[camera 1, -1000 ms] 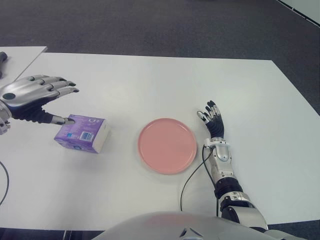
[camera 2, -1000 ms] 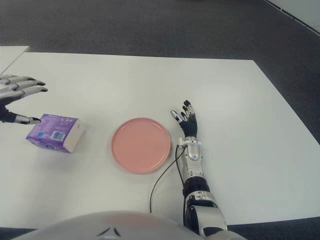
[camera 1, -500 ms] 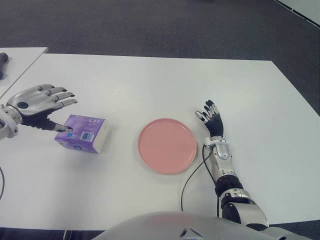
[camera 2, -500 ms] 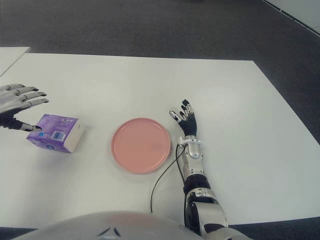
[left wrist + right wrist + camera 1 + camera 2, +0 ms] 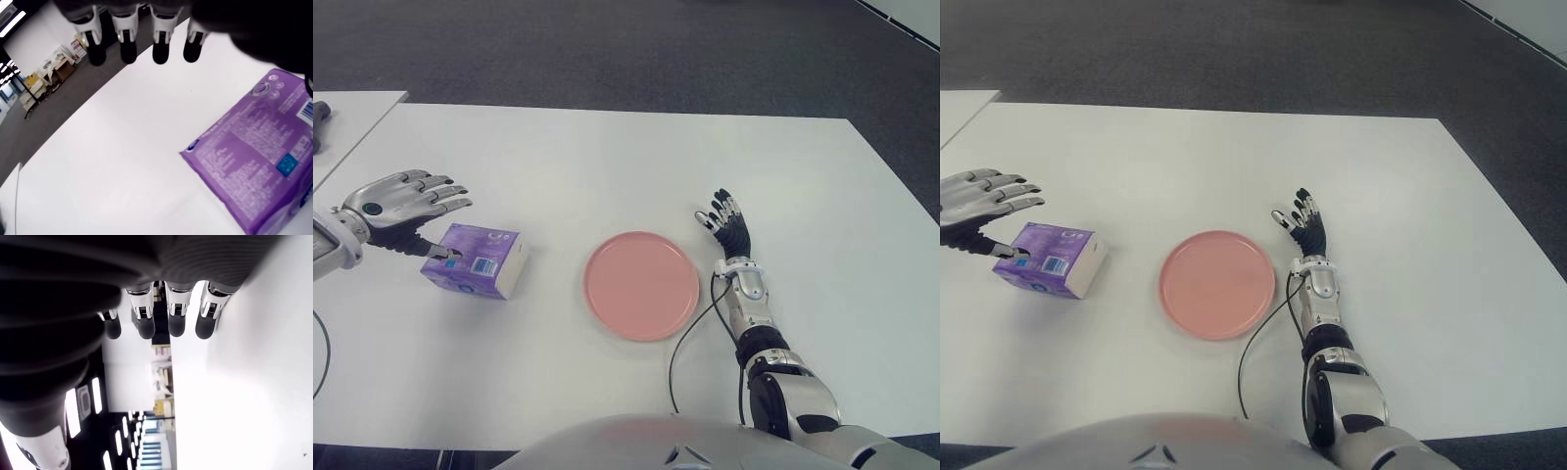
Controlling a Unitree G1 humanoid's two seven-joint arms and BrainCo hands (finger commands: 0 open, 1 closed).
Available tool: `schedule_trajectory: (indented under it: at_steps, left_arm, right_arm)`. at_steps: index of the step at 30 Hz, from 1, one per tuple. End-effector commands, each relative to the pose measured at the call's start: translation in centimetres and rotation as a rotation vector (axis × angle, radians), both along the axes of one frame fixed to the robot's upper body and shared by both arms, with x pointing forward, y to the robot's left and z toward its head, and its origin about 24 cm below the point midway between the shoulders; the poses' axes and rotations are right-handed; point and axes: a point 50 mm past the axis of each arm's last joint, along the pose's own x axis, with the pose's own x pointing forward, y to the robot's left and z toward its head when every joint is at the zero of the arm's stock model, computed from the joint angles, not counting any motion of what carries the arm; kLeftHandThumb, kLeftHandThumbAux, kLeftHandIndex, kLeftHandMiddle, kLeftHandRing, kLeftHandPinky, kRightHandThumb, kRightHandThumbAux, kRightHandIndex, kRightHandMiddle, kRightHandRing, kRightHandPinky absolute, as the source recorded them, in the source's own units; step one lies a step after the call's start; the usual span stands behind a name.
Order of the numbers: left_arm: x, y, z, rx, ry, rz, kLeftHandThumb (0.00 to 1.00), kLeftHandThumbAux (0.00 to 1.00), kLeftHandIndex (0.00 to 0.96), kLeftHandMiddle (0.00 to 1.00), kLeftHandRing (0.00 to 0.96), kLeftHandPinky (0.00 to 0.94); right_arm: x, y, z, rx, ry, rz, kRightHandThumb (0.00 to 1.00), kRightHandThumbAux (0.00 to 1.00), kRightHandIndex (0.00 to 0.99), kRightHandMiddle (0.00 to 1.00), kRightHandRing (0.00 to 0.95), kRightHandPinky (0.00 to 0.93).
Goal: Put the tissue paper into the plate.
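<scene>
A purple tissue pack lies flat on the white table, left of the pink plate. The pack also fills the corner of the left wrist view. My left hand hovers just left of and above the pack, fingers spread and holding nothing; its thumb tip reaches down at the pack's left edge. My right hand shows on the table just right of the plate, fingers extended, empty.
A black cable runs from the right forearm toward the table's front edge. A second white table shows at the far left with a dark object on it. Dark carpet lies beyond the table.
My left hand has moved slightly rightward and dropped lower beside the tissue pack. The right hand shifted slightly away from me. Pack and plate have not moved.
</scene>
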Motion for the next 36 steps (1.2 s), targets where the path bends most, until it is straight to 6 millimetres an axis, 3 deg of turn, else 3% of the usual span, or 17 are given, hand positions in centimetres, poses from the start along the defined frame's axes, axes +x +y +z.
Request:
schedule_trajectory:
  at_steps: [1,12,36]
  left_arm:
    - [0.3,-0.1,-0.8,-0.017,0.0,-0.007,0.317,0.124,0.0,0.0,0.0,0.0]
    - [0.7,-0.8,-0.9,-0.064,-0.013,-0.071,0.287,0.174,0.0,0.0,0.0,0.0]
    - [0.1,-1.6,-1.2,-0.114,0.05,-0.09,0.266,0.164,0.0,0.0,0.0,0.0]
  right_arm:
    - [-2.9,-0.3,-4.4,0.046,0.236,-0.015,0.125,0.749,0.0,0.0,0.0,0.027]
    - [-3.2,-0.6,-4.6,0.041,0.236,-0.012,0.108,0.78,0.003,0.0,0.0,0.037]
    - [-3.7,-1.1,-4.3,0.073,0.184,-0.008,0.004,0.842,0.0,0.0,0.0,0.037]
